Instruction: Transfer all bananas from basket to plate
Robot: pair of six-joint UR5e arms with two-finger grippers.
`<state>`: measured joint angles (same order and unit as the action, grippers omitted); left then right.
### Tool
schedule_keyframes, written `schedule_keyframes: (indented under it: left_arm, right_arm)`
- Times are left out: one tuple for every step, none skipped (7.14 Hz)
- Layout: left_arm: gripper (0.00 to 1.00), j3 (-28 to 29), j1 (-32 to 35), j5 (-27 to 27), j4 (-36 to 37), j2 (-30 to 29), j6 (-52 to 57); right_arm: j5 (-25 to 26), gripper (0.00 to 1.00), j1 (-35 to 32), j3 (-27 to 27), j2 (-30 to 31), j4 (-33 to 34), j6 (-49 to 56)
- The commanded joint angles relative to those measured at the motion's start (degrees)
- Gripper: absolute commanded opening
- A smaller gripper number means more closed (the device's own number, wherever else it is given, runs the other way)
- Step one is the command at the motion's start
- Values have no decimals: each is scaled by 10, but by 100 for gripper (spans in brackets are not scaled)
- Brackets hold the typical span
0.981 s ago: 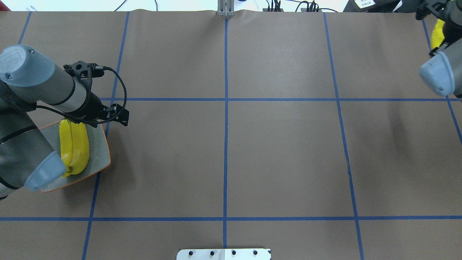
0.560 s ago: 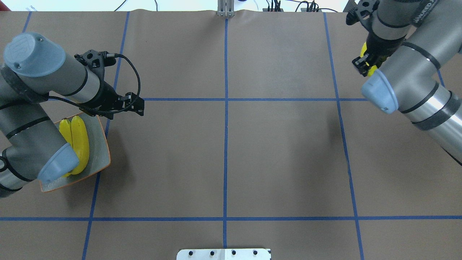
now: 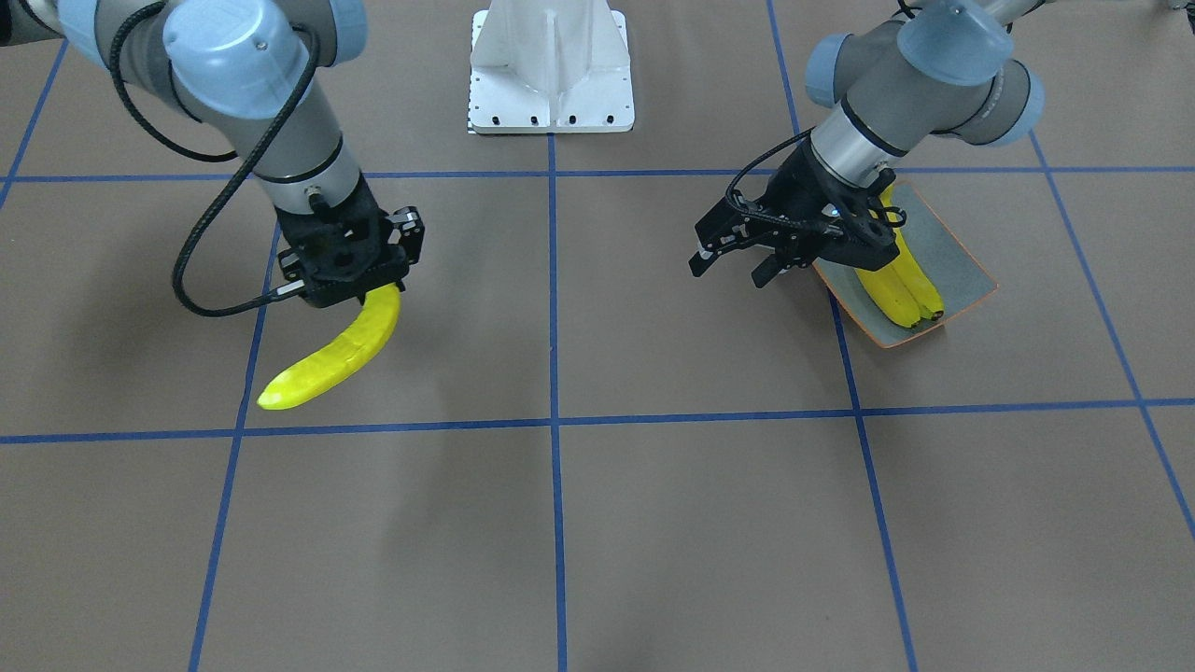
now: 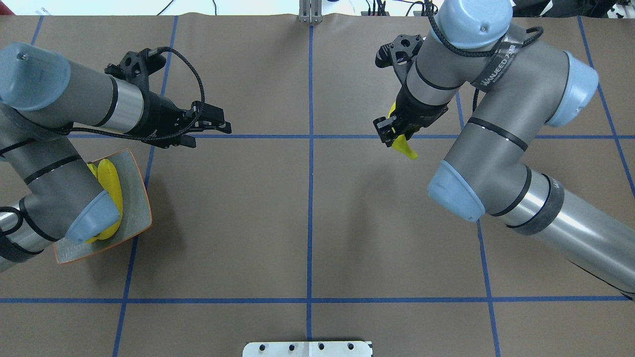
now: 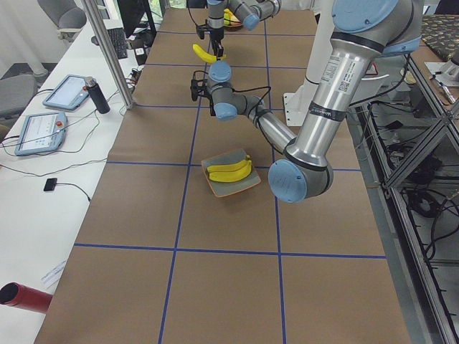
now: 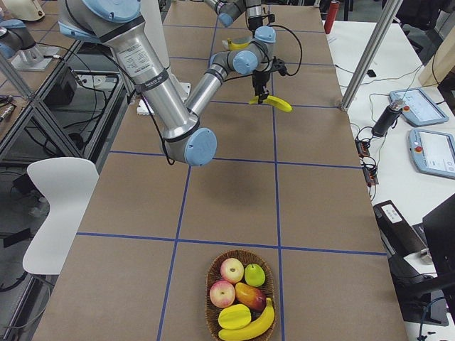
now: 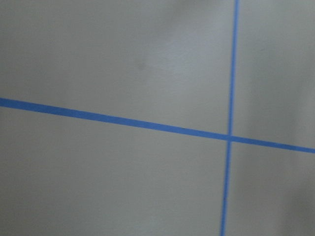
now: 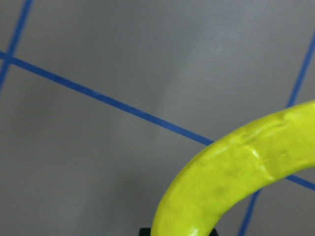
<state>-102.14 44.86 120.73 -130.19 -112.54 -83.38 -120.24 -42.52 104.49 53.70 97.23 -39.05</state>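
Observation:
My right gripper [image 3: 359, 289] is shut on one end of a yellow banana [image 3: 327, 359], which hangs tilted above the table right of centre; the same banana [image 4: 406, 149] pokes out under the right gripper [image 4: 394, 136] in the overhead view and fills the right wrist view [image 8: 236, 172]. The grey-blue plate [image 4: 136, 198] with an orange rim lies at the table's left and holds two bananas [image 3: 901, 285] side by side. My left gripper [image 4: 212, 135] is open and empty, just beyond the plate's inner far corner. The wicker basket [image 6: 213, 298] at the table's right end holds one more banana [image 6: 249, 327].
Red and green apples and other fruit [image 6: 232, 280] fill the basket. The white robot base [image 3: 551, 70] stands at the near middle edge. Tablets and cables [image 5: 43, 122] lie on the side bench. Blue tape lines divide the brown table.
My right arm has swung in from the far right toward the table's centre, carrying the banana. My left arm has moved off the plate, up and to the right.

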Motion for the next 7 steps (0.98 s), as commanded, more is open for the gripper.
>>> schedule_keyframes:
  left_arm:
    - [100, 11, -1, 2, -113, -4, -69]
    - [100, 23, -3, 4, -154, -14, -89]
    - [100, 26, -5, 6, -168, -26, -105]
    - [100, 26, -13, 6, -170, -45, -115]
    - [100, 26, -14, 6, -172, -63, -135]
    - [100, 26, -18, 6, -172, -72, -138]
    - [100, 27, -19, 6, -172, -72, -138]
  right_arm:
    - [-9, 0, 48, 2, -3, -153, -94]
    - [-8, 0, 66, 2, -14, -185, -112]
    - [-5, 0, 76, 1, -34, -195, -115]
    - [-1, 0, 93, 0, -43, -213, -115]
    - [14, 0, 109, -2, -51, -221, -116]
    - [18, 0, 118, -1, -53, -222, -118]
    - [18, 0, 120, 4, -54, -222, -121]
